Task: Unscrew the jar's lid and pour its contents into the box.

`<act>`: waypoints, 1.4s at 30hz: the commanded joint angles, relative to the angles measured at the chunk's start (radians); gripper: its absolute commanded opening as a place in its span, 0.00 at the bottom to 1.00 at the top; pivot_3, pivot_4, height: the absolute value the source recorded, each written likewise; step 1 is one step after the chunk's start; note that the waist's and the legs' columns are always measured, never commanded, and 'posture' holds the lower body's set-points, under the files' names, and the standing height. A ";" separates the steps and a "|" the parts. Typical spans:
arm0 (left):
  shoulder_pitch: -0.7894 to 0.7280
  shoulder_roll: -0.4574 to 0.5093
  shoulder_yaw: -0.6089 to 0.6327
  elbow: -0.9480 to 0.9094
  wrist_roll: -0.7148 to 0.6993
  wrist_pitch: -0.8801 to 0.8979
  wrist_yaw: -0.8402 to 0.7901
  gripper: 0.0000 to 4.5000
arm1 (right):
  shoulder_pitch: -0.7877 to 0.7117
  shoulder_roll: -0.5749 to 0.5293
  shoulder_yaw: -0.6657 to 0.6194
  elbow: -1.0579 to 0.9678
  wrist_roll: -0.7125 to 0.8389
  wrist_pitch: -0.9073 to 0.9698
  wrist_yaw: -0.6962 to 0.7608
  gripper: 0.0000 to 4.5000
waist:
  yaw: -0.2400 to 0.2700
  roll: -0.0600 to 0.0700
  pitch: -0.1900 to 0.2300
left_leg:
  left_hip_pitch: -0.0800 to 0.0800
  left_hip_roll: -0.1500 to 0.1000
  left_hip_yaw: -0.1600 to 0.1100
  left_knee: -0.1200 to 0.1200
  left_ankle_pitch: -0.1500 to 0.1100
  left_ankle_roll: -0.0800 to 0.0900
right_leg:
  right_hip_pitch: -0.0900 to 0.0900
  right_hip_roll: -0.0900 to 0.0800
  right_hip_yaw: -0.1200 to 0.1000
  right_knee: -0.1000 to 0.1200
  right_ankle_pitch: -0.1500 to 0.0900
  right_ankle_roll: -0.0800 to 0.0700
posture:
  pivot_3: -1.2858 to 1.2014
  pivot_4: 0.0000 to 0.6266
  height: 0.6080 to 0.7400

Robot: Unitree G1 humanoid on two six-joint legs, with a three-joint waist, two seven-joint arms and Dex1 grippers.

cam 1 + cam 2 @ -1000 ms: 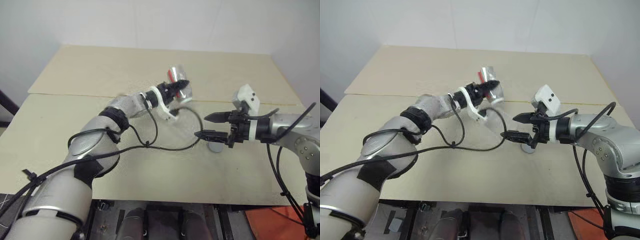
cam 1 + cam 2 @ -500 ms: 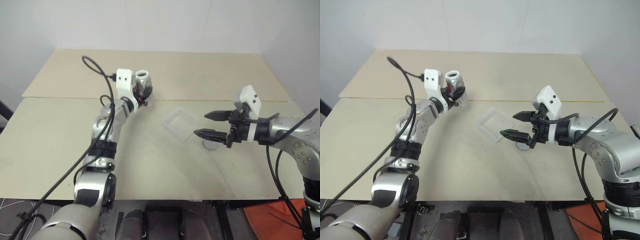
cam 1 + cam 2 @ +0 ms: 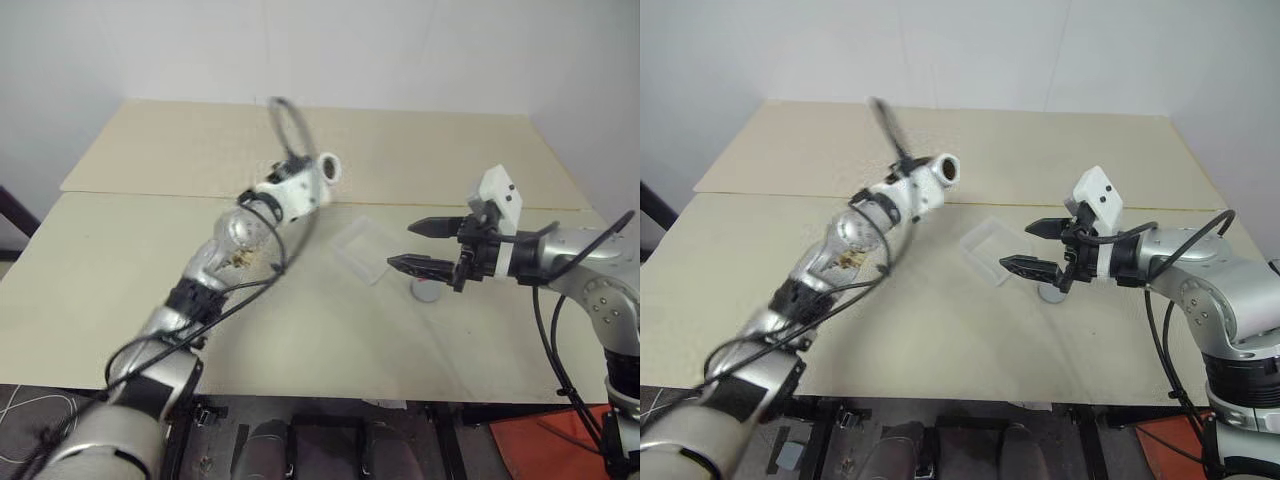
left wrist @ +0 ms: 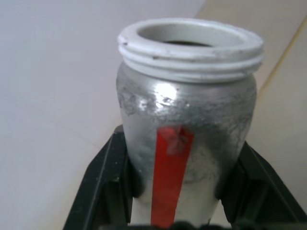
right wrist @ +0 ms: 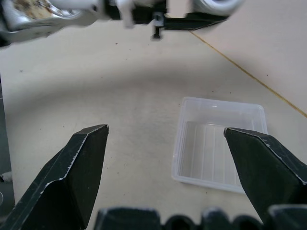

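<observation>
Since the jar (image 4: pixel 187 139) shows a bare white threaded mouth with no cap on it, the unscrewing looks done; the jar sits clamped between the two black fingers of the left tool (image 4: pixel 182 211), held up in the air above the far side of the tabletop (image 3: pixel 300 330). In the head views its open mouth (image 3: pixel 949 171) faces roughly sideways toward the robot's right, and the jar is off to the left of the box, not over it.

The box (image 3: pixel 365 246) lies flat on the tabletop between the two arms, and as far as the right wrist view shows, it holds nothing (its ribbed clear floor is bare). So the pour appears either not yet begun or not yet landed; whether anything remains inside the jar cannot be told, as its interior is dark.

The lid (image 3: pixel 425 291) rests on the tabletop just beside the box, under the right tool (image 3: pixel 428 246), whose fingers stand wide apart and grip nothing, hovering level near the box.

What is left, by this reading: bring the jar's mouth over the box and tip it.
</observation>
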 commanded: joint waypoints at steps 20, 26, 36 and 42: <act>-0.410 -0.182 -0.570 0.556 0.811 -0.158 0.646 0.43 | 0.031 0.004 -0.104 -0.130 0.058 0.034 -0.114 0.99 | 0.011 0.000 0.000 | -0.014 0.001 0.003 0.001 0.000 -0.001 | -0.013 -0.001 0.000 -0.001 -0.001 0.003 | 0.52 0.24 1.00; -0.354 -0.131 -0.393 0.523 0.596 -0.270 0.555 0.43 | 0.038 -0.008 -0.087 -0.120 0.049 0.010 -0.119 0.99 | 0.010 0.001 0.000 | -0.014 0.002 0.003 0.001 0.001 -0.001 | -0.014 -0.001 0.000 0.000 -0.001 0.003 | 0.52 0.24 1.00; 0.064 -0.107 0.345 0.020 -0.484 0.007 -0.223 0.43 | 0.019 -0.018 -0.059 -0.071 0.021 -0.025 -0.076 0.99 | -0.016 0.001 -0.001 | -0.014 0.005 0.003 0.004 0.004 -0.006 | -0.015 -0.001 0.000 0.003 -0.001 0.002 | 0.52 0.24 1.00; 0.272 -0.108 0.578 -0.260 -0.836 0.491 -0.403 0.43 | 0.000 -0.005 -0.039 -0.055 0.016 -0.030 -0.054 0.99 | -0.027 0.001 -0.001 | -0.009 0.005 0.003 0.004 0.004 -0.006 | -0.011 0.000 0.001 0.004 -0.001 0.002 | 0.52 0.24 1.00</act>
